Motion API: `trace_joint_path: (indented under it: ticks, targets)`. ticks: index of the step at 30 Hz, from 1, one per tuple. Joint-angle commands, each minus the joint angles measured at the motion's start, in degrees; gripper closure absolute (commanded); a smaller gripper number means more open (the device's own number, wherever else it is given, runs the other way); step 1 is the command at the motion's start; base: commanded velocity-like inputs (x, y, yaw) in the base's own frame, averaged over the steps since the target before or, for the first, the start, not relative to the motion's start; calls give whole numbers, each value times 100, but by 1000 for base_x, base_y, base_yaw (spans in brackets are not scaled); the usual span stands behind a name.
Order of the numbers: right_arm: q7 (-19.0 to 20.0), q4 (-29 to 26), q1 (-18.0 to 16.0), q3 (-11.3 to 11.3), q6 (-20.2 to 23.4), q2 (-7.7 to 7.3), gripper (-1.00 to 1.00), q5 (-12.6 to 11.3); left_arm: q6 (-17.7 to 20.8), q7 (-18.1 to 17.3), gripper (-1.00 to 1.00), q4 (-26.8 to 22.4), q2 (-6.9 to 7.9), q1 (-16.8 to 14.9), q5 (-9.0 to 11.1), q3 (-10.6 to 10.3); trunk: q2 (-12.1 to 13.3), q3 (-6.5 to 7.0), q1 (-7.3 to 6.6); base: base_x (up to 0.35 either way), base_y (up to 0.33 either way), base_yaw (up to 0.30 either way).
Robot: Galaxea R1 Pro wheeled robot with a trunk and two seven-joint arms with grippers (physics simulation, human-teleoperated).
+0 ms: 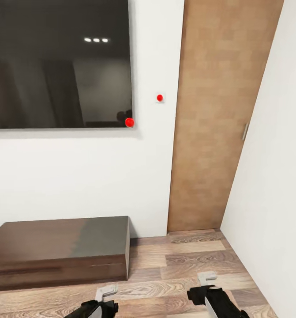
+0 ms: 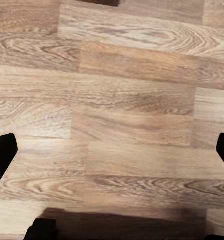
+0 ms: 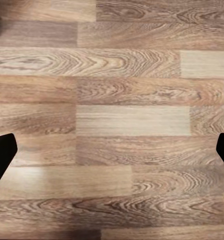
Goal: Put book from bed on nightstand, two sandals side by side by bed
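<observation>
Of the task's things, the frames give just the bedroom's white wall point(image 1: 77, 176) and its brown wood-plank floor point(image 1: 183, 260). The left pincer point(image 1: 104, 295) sits at the bottom edge of the head view, left of centre, and the right pincer point(image 1: 206, 282) at the bottom right; both hang over bare planks, holding nothing. In each wrist view the dark fingertips point(image 2: 1, 155) point(image 3: 1, 155) stand at opposite edges of the frame, so both pincers are spread wide. At lower left a long, glossy dark-brown low cabinet point(image 1: 59, 251) stands against the wall. Above it, at upper left, hangs a large dark screen point(image 1: 59, 66). Right of centre is a tall wooden door point(image 1: 218, 115).
</observation>
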Motion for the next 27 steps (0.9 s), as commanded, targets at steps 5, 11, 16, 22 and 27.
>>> trace_joint_path:
  ticks: [5, 11, 16, 22, 27]
  targets:
    - [5, -743, 7, 49, 561, 0, -100, 83, 458, 380, -100, -828, -205, 41, 57, -1, -3, -7, 0, 0, 0, 294]
    - [23, -1918, 51, 607, 1078, -22, -100, 92, 1608, 744, -100, -4562, -287, 1608, 143, -36, -3, -7, 0, 0, 0, 295]
    - [26, -2326, 98, 697, 1118, -24, -100, 92, 1782, 768, -100, -5335, -288, 2021, 483, -41, -3, -7, 0, 0, 0, 295]
    - [26, -2893, 225, 748, 1196, -45, -100, 94, 1858, 798, -100, -5676, -277, 2216, 939, -41, -3, -7, 0, 0, 0, 295]
    - [26, -3231, 304, 793, 1401, -36, -100, 94, 1875, 830, -100, -5772, -275, 2272, 1090, -39, -3, -7, 0, 0, 0, 295]
